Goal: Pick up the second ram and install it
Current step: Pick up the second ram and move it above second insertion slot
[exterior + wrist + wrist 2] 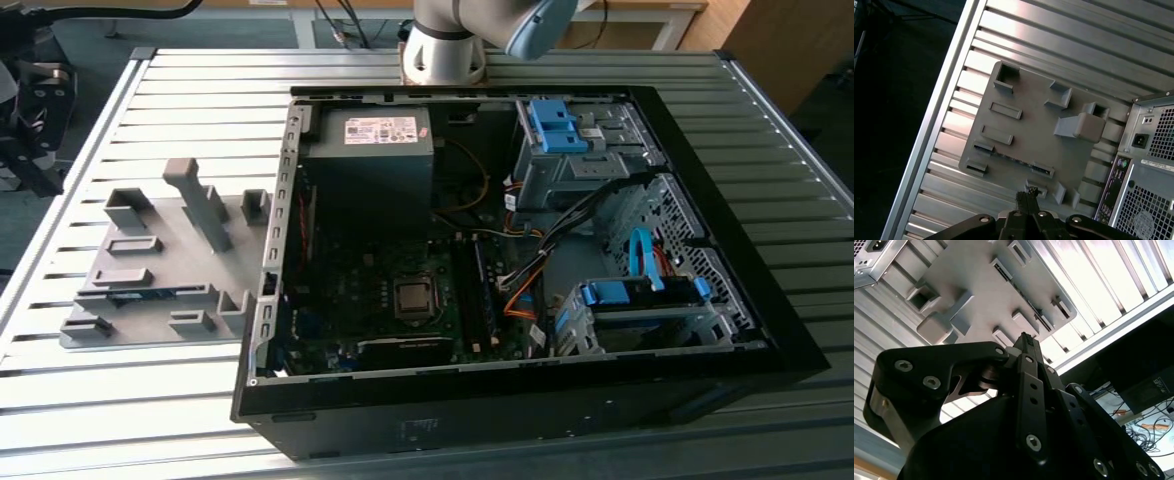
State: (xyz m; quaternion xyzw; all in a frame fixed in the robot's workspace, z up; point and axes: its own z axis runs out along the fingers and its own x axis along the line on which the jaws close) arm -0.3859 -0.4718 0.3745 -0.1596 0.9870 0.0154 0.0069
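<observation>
Step in hand: the approach for the pick, nothing grabbed yet. The gripper [1026,196] hangs above the grey fixture plate [1039,135]. Its fingertips look pressed together with nothing between them, so I call it closed and empty.

The second ram [1016,160] lies flat on its long edge in a groove of the plate, along the side nearest the gripper. It runs between two small grey blocks and reads as a thin dark strip. The gripper tips sit near it but above and off to one side of its middle, not touching.

The plate rests on the slatted metal table [1064,45], just beside the open computer case [467,95], on the exterior view's left. Inside the case the black memory slots [477,295] run beside the square processor socket [415,296]. I can't tell from here whether a stick already sits in one.

My judgement: the pick calls for the fingers spread first, then centred over the strip's length and squared to its thin faces. The neighbouring blocks leave little room, so a skewed descent could clip one.
</observation>
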